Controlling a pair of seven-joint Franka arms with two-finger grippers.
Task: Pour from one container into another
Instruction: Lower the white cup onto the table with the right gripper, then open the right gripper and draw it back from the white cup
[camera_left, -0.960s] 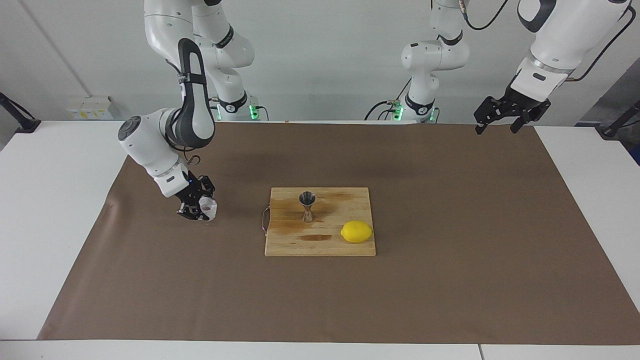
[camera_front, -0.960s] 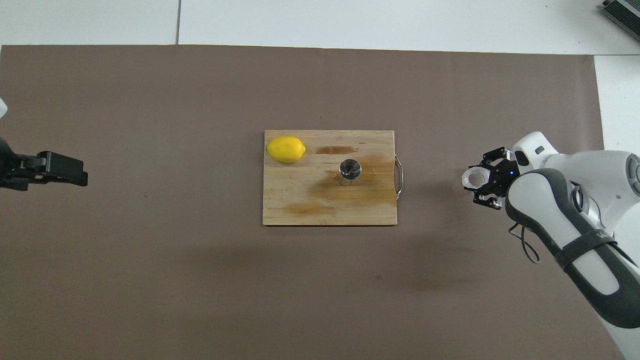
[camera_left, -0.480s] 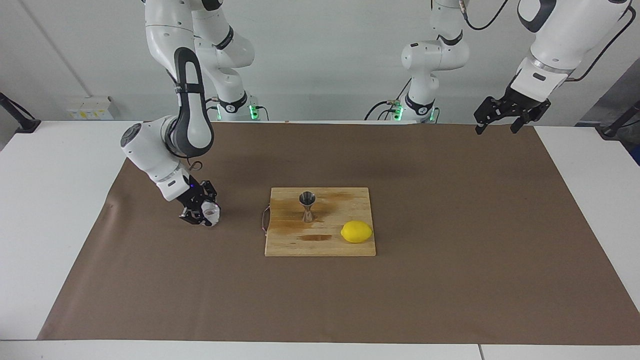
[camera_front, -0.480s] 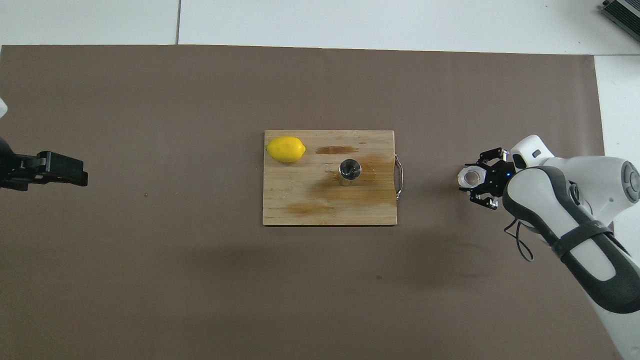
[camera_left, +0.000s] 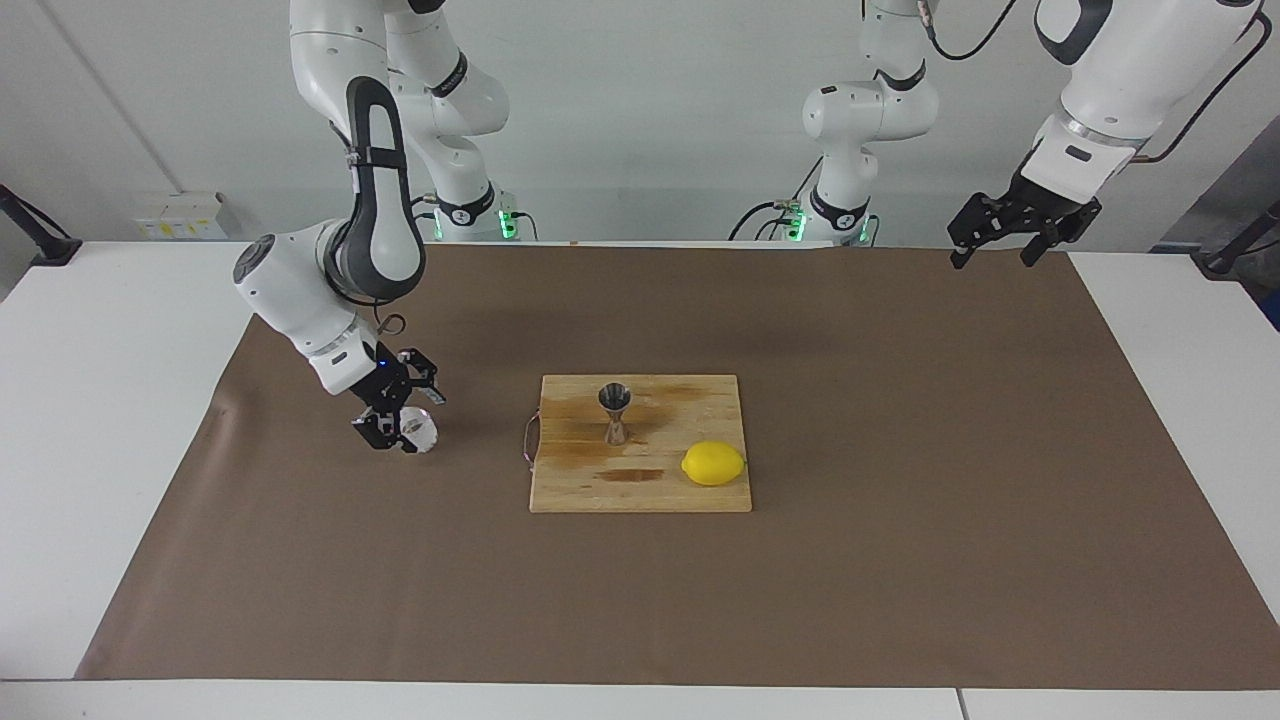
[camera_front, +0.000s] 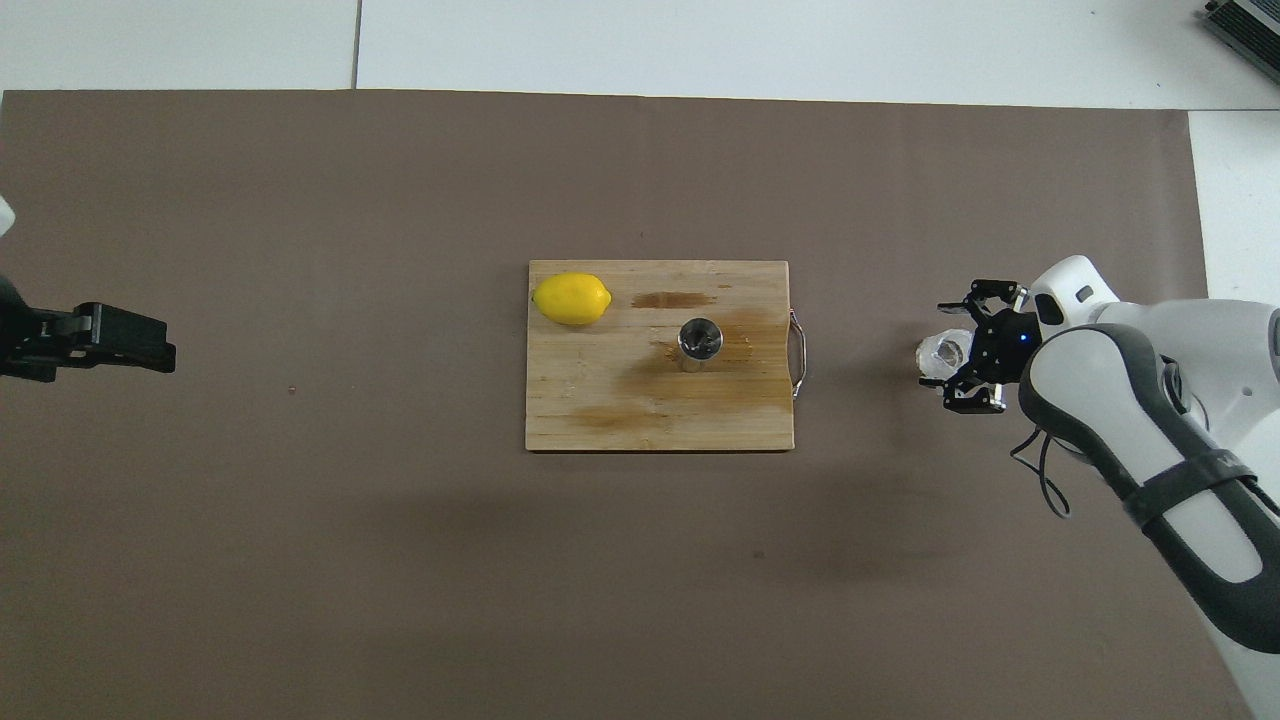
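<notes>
Glass cup (camera_left: 420, 430) is sitting on the brown mat (camera_left: 900, 560) toward the right arm's end of the surface, with the right gripper (camera_left: 400, 420) low around it. Its jaws are standing spread, one finger on each side of the cup; whether either one is touching the glass cannot be told. In the overhead view the cup (camera_front: 943, 352) is showing just past the fingertips, its mouth facing up, and the right gripper (camera_front: 975, 350) is reaching in from the mat's edge at that end.

Open mat is lying between the cup and the wooden cutting board (camera_left: 650, 495), whose wire handle (camera_left: 528, 440) is pointing toward the cup. Steel jigger (camera_left: 614, 412) is standing upright on the board, near the board's middle. A lemon (camera_left: 713, 464) is lying near the board's corner toward the left arm's end, apart from the jigger.

The left gripper (camera_left: 1000, 235) is waiting in the air over the mat toward the left arm's end, jaws spread and holding nothing. Wide bare mat is stretching from the board to every edge.
</notes>
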